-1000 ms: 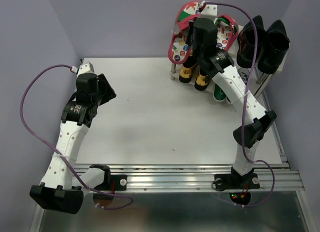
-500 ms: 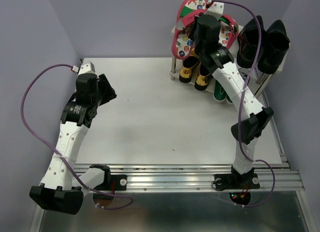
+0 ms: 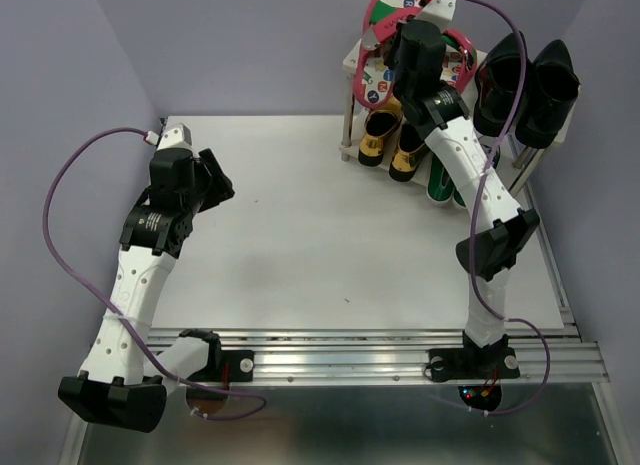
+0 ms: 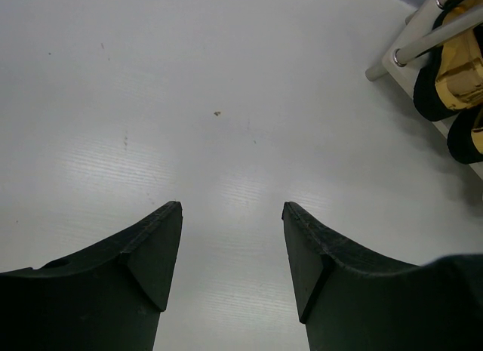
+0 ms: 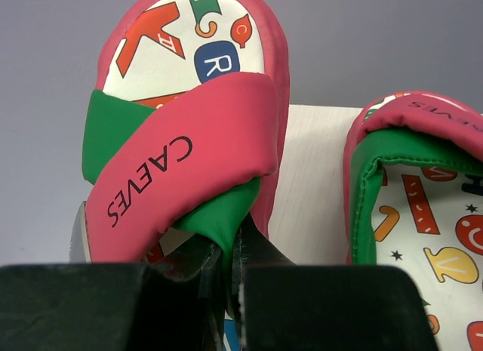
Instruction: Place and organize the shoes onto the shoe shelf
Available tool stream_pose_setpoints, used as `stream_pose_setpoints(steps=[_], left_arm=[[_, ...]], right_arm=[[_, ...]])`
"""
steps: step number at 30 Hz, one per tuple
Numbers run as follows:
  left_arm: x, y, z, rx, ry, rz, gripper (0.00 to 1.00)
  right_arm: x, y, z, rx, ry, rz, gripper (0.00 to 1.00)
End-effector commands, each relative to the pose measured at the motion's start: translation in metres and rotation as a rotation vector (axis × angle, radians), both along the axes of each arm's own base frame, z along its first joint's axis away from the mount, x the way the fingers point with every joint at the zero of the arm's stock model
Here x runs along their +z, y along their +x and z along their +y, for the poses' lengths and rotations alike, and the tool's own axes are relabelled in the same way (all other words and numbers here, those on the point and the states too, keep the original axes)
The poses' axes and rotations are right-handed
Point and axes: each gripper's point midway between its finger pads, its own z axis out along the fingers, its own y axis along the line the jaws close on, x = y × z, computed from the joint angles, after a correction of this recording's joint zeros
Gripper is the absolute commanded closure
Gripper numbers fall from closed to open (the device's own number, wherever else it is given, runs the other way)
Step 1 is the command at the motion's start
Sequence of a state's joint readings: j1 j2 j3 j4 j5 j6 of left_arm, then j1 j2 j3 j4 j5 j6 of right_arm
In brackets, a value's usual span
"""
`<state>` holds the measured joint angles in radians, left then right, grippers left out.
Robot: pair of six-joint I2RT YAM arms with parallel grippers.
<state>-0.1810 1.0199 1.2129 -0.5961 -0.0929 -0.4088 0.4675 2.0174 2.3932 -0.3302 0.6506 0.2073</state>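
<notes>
The shoe shelf stands at the table's back right. My right gripper is shut on the green strap of a red-pink flip-flop, holding it tilted over the left part of the cream top board. The second flip-flop lies on the board to its right. In the top view the held flip-flop sticks up behind the right wrist. Two black loafers stand on the board's right side. Gold loafers sit on the shelf's lower board, a green sneaker beside them. My left gripper is open and empty.
The shelf's metal legs and the gold loafers show at the top right of the left wrist view. The right arm stretches over the table's right side, hiding part of the sneakers. Purple walls close the back and sides.
My right gripper has lifted the held flip-flop higher and farther back over the shelf top. The left arm has not moved.
</notes>
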Motion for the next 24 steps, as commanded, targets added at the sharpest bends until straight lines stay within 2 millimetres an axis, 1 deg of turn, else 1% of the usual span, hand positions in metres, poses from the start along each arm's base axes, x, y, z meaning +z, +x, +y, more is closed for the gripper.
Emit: stream_pose_setpoints(steps=[1,3,4,6,7,10,11,12,13,16,17,19,20,21,24], left_arm=[[0.019,0.006,-0.003,-0.024,-0.008,-0.059,0.34],[0.020,0.007,-0.003,-0.024,-0.008,-0.059,0.34],[0.018,0.007,-0.004,-0.024,-0.007,-0.054,0.34],[0.018,0.007,-0.003,-0.023,-0.005,-0.051,0.34],[0.018,0.007,-0.003,-0.025,-0.002,-0.051,0.34],[0.018,0.007,-0.002,-0.021,0.004,-0.049,0.34],[0.019,0.007,-0.002,-0.021,0.004,-0.052,0.34],[0.019,0.007,-0.002,-0.022,0.004,-0.052,0.34],[0.018,0.007,-0.002,-0.022,0.003,-0.050,0.34],[0.016,0.008,-0.003,-0.023,0.002,-0.045,0.34],[0.015,0.008,-0.003,-0.023,0.000,-0.044,0.34],[0.011,0.008,-0.006,-0.033,-0.010,-0.038,0.34],[0.009,0.009,-0.007,-0.037,-0.011,-0.035,0.34],[0.009,0.009,-0.008,-0.041,-0.015,-0.033,0.34],[0.008,0.010,-0.009,-0.046,-0.017,-0.031,0.34]], right_arm=[[0.078,-0.020,-0.023,-0.037,0.101,-0.215,0.99],[0.080,-0.020,-0.023,-0.039,0.102,-0.219,0.99],[0.082,-0.019,-0.028,-0.047,0.103,-0.225,0.99],[0.082,-0.018,-0.027,-0.041,0.102,-0.226,0.99],[0.082,-0.017,-0.032,-0.048,0.101,-0.226,0.99],[0.082,-0.017,-0.032,-0.048,0.101,-0.226,0.99],[0.082,-0.016,-0.037,-0.058,0.098,-0.228,0.99],[0.081,-0.015,-0.037,-0.058,0.097,-0.225,0.99],[0.080,-0.013,-0.043,-0.072,0.094,-0.222,0.99],[0.077,-0.012,-0.043,-0.072,0.090,-0.218,0.99],[0.075,-0.009,-0.048,-0.082,0.082,-0.213,0.99],[0.072,-0.007,-0.047,-0.082,0.074,-0.206,0.99],[0.069,-0.003,-0.051,-0.091,0.064,-0.200,0.99],[0.069,-0.003,-0.051,-0.093,0.060,-0.199,0.99],[0.059,0.001,-0.052,-0.110,0.048,-0.178,0.98]])
